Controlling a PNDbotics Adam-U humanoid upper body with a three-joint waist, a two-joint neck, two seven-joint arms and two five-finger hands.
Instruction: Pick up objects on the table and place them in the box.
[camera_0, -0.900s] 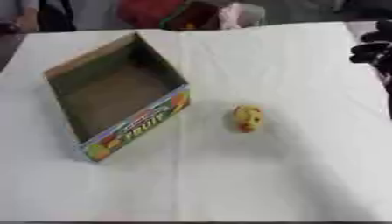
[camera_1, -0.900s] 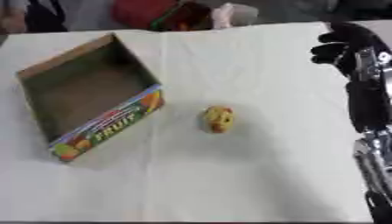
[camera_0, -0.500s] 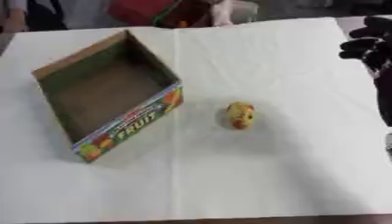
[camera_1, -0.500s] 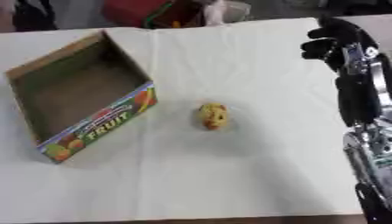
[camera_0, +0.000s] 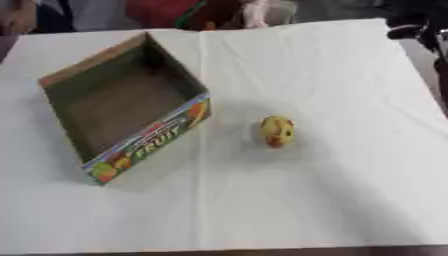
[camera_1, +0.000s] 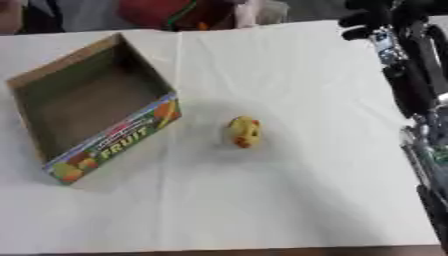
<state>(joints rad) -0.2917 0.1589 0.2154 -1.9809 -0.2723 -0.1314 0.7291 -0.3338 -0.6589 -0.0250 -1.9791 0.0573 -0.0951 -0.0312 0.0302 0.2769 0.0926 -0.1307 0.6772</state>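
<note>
Yellow fruit not yet picked up, box empty, right hand up at the far right.

White cloth, creased along its folds, covers the table (camera_0: 350, 200); on it, near the middle, lies the small rounded fruit (camera_0: 276, 132), yellow with red patches, smooth-looking, just right of the box (camera_0: 66, 75) and apart from it. The box is open brown cardboard, bare inside, with a bright printed front reading FRUIT. Nothing looks done so far: picking up and placing are both left. The right hand (camera_1: 372, 17), black with silver parts, hangs over the far right edge with fingers mostly open, holding nothing. The left hand is not visible.
</note>
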